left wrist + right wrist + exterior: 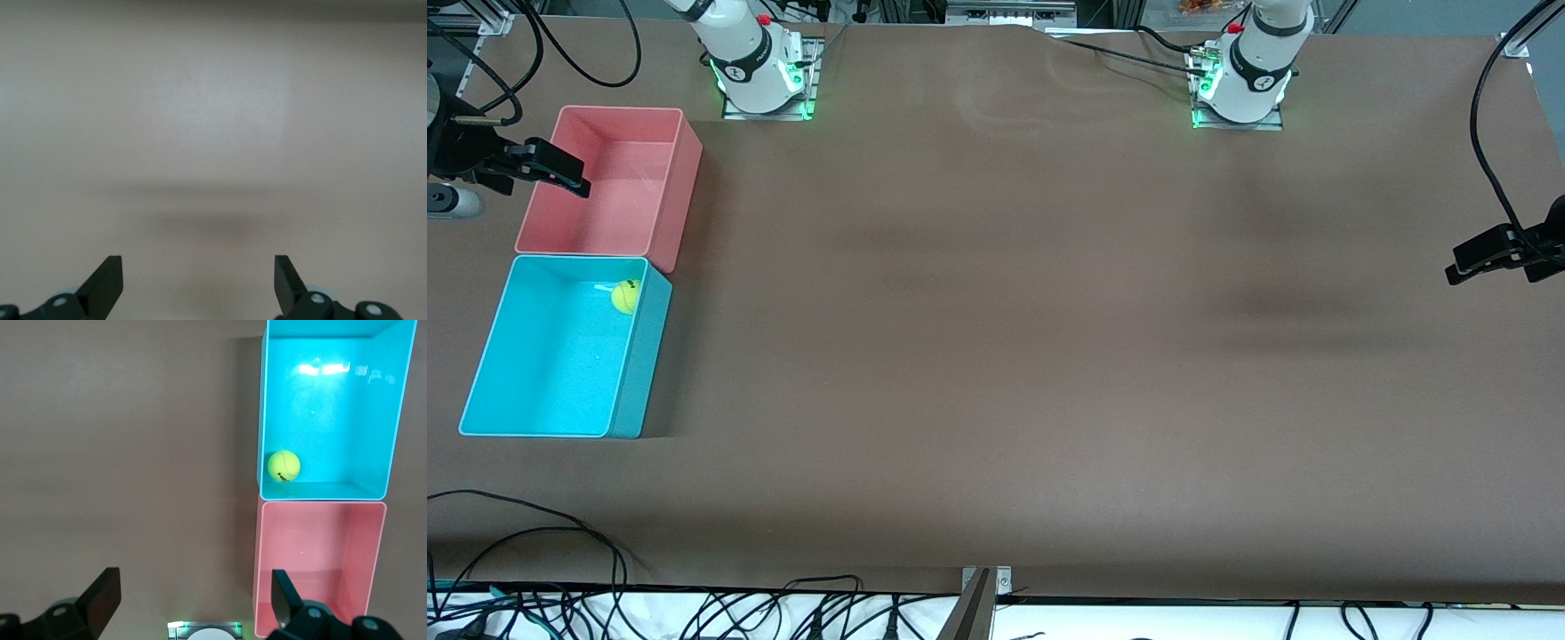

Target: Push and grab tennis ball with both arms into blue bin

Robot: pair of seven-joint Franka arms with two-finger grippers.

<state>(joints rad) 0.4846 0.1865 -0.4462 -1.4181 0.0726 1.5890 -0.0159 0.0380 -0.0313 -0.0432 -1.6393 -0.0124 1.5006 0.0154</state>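
The tennis ball (624, 297) lies inside the blue bin (507, 432), in the corner next to the pink bin; it also shows in the right wrist view (283, 466). My right gripper (560, 171) is open and empty, held high over the pink bin's outer edge. In its wrist view the right gripper (195, 583) looks down on the blue bin (261, 420). My left gripper (1460, 262) is open and empty, up over the left arm's end of the table. In its wrist view the left gripper (199, 267) shows only bare table.
The pink bin (685, 178) stands against the blue bin, farther from the front camera, and is empty; it also shows in the right wrist view (320, 507). Both arm bases (760, 71) (1240, 84) stand along the table's back edge. Cables hang along the front edge.
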